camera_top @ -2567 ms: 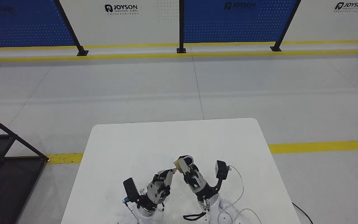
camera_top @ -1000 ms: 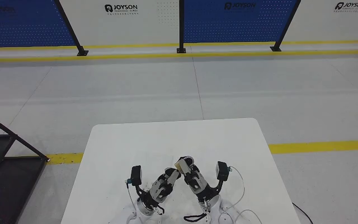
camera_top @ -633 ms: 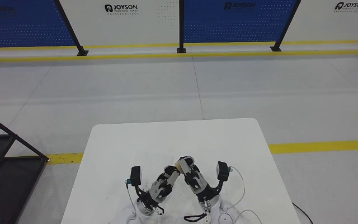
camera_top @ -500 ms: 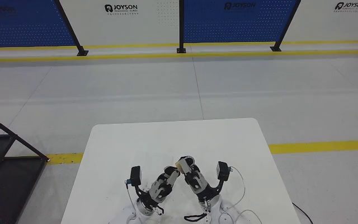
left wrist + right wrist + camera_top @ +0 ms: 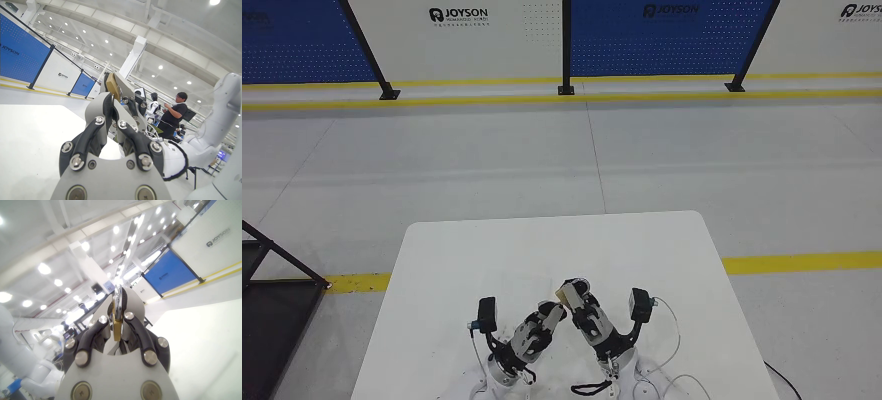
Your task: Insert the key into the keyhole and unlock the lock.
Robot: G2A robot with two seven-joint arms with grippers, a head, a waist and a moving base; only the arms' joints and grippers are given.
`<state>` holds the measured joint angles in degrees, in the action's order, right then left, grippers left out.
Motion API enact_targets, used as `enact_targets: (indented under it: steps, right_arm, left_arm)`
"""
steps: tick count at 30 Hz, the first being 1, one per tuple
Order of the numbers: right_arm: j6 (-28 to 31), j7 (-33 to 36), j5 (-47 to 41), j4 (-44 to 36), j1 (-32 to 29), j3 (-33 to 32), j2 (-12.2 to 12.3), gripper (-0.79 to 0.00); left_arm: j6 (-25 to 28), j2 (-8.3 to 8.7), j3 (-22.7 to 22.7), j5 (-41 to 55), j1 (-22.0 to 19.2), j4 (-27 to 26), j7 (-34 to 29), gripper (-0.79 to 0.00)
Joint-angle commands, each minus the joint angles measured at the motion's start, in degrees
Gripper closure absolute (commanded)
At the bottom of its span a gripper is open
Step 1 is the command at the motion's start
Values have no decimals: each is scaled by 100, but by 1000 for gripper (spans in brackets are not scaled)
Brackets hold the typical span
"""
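Desk [image 5: 542, 250] is overhung at its near edge by both claws, tip to tip. Right claw [image 5: 117, 306] is clamped on the brass lock [image 5: 116, 330]; left claw [image 5: 113, 108] is pinched on the key [image 5: 113, 100]. Lock is found straight ahead of the key, along the left claw's long axis, close against it; whether the key is already in cannot be told.
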<state>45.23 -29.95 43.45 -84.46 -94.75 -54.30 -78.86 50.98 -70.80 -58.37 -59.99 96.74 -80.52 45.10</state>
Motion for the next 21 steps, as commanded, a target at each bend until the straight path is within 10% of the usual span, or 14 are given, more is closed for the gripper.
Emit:
enact_targets:
  steps: [1, 21]
  right_arm:
    - [0, 1, 0, 0, -1, 0, 0, 0]
    - [-166, 33, 32, -107, -107, -35, 13, 0]
  left_arm:
    - [-202, -1, -29, -190, 22, -41, 130, 0]
    - [-2051, -17, 85, -1904, 105, -16, 1518, 0]
